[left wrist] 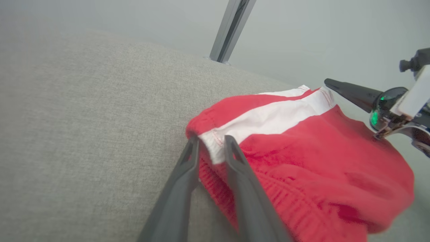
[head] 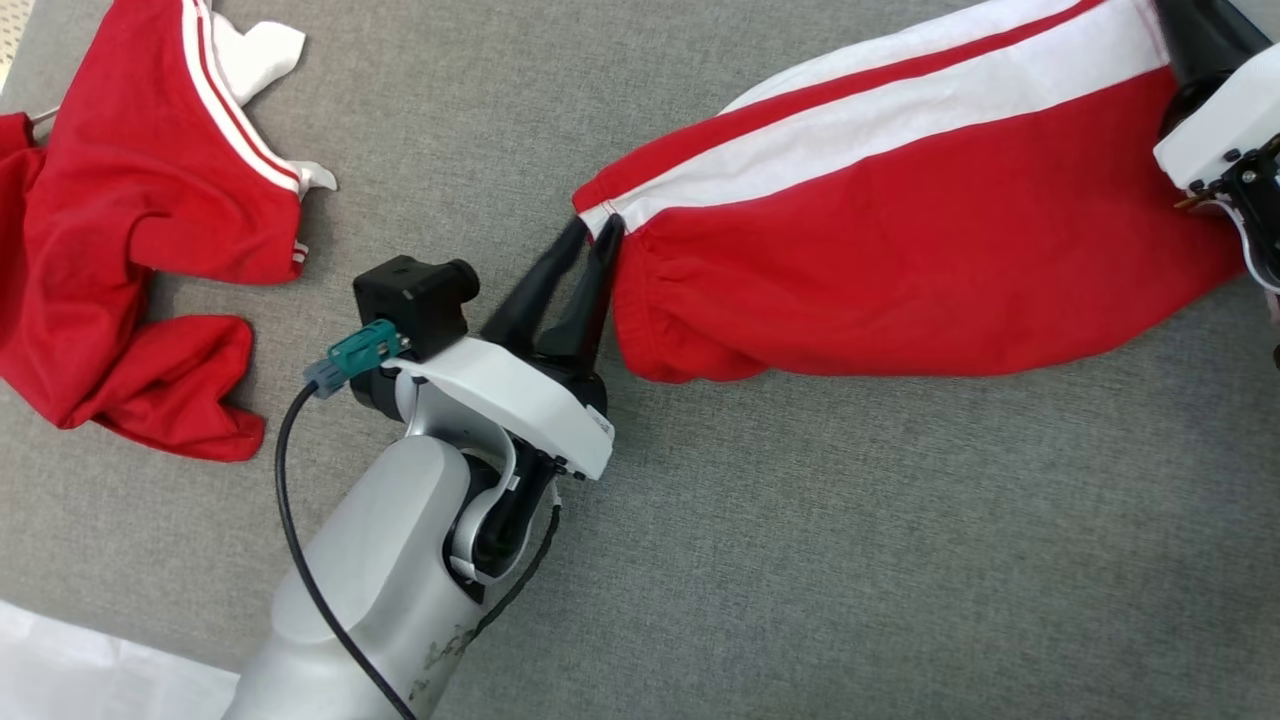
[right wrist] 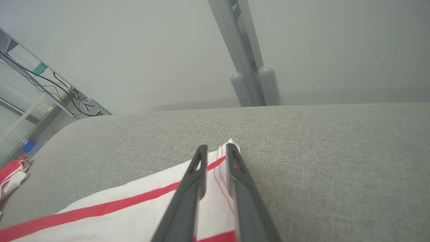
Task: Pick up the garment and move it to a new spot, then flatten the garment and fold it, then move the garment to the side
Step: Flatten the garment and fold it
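The garment [head: 900, 250] lies stretched across the right of the grey padded table [head: 800, 550], red with a broad white band and a thin red stripe. My left gripper [head: 595, 228] is at its left corner. In the left wrist view its jaws [left wrist: 211, 143] stand narrowly open with the white hem of the garment [left wrist: 302, 151] between them. My right gripper [right wrist: 216, 149] is at the far right corner of the garment [right wrist: 134, 208], narrowly open over the white edge. One finger of the right gripper [left wrist: 349, 92] reaches in from the right in the left wrist view.
A second red garment with white striped trim [head: 130, 220] lies crumpled at the table's left, and its edge shows in the right wrist view [right wrist: 11, 171]. A white sheet [head: 80, 670] covers the near left corner. A grey metal post [right wrist: 248, 77] stands beyond the table's far edge.
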